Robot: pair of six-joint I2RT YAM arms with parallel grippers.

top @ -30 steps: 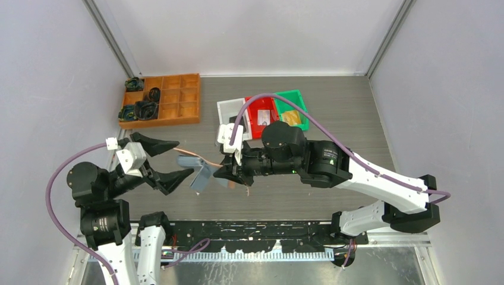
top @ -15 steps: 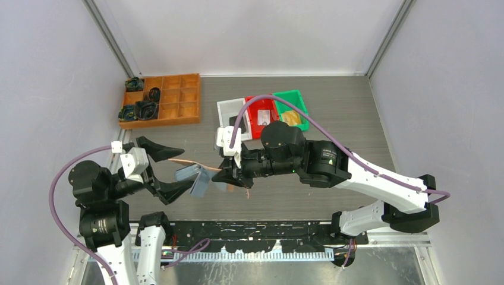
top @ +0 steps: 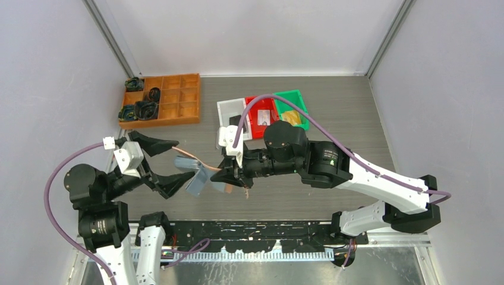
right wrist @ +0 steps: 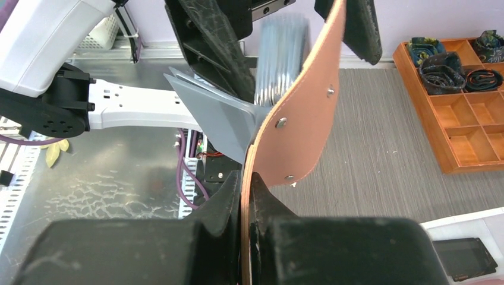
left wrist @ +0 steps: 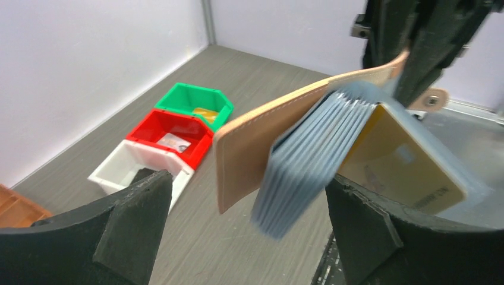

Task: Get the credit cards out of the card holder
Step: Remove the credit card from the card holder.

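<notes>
My right gripper [top: 229, 174] is shut on the salmon-pink cover of the card holder [top: 199, 162] and holds it open above the table. In the right wrist view the pink flap [right wrist: 303, 113] runs up from between my jaws. Grey slotted pockets [left wrist: 321, 151] fan out from the cover. A yellowish credit card [left wrist: 401, 166] sits in the rear pocket. My left gripper [top: 169, 163] is open wide, its fingers [left wrist: 119, 219] on either side of the hanging pockets and not touching them.
White [top: 232, 110], red [top: 261, 113] and green [top: 292, 107] bins stand behind the wallet; the red and green ones each hold something flat. An orange compartment tray [top: 161, 100] with dark items sits at the back left. The metal base rail [top: 261, 234] runs along the near edge.
My left gripper dipped toward the near edge, then came back up round the grey pockets. The wallet's pockets swung slightly. My right arm barely moved.
</notes>
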